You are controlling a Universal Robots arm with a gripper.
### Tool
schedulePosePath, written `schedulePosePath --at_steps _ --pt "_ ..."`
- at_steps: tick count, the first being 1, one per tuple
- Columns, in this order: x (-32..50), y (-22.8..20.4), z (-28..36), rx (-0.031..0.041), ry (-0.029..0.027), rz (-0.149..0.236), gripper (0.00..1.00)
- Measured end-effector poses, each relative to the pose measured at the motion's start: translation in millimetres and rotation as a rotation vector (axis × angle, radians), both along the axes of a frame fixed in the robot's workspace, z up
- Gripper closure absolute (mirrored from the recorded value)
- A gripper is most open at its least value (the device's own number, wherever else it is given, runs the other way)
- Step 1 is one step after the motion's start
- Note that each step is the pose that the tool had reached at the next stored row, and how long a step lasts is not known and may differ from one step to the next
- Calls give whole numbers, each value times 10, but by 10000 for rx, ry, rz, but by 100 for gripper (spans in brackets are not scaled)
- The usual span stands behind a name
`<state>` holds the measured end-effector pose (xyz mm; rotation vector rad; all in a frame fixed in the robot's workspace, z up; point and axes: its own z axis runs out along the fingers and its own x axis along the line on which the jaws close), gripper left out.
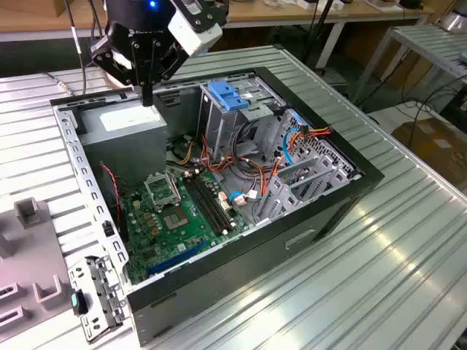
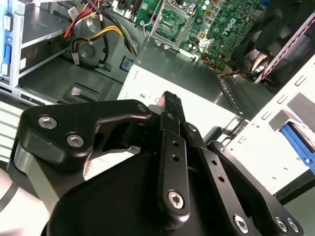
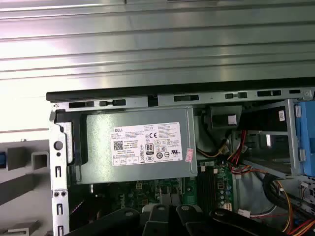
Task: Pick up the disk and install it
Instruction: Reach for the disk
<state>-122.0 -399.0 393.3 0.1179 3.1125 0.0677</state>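
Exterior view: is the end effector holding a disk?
No: the end effector carries nothing and hangs over the grey box in the open case.

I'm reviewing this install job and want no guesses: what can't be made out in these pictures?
Drive cage contents: in the exterior view, covered by the blue bracket and the cage walls.
Whether the gripper touches the power supply: in the exterior view, the gripper tip overlaps it, hiding any gap.
Grey fixture: cut off by the exterior view's left edge.
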Motion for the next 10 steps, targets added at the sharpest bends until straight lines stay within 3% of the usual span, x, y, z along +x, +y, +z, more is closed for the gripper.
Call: schedulePosePath --at_steps 10 --pt "-25 0 0 0 0 -1 89"
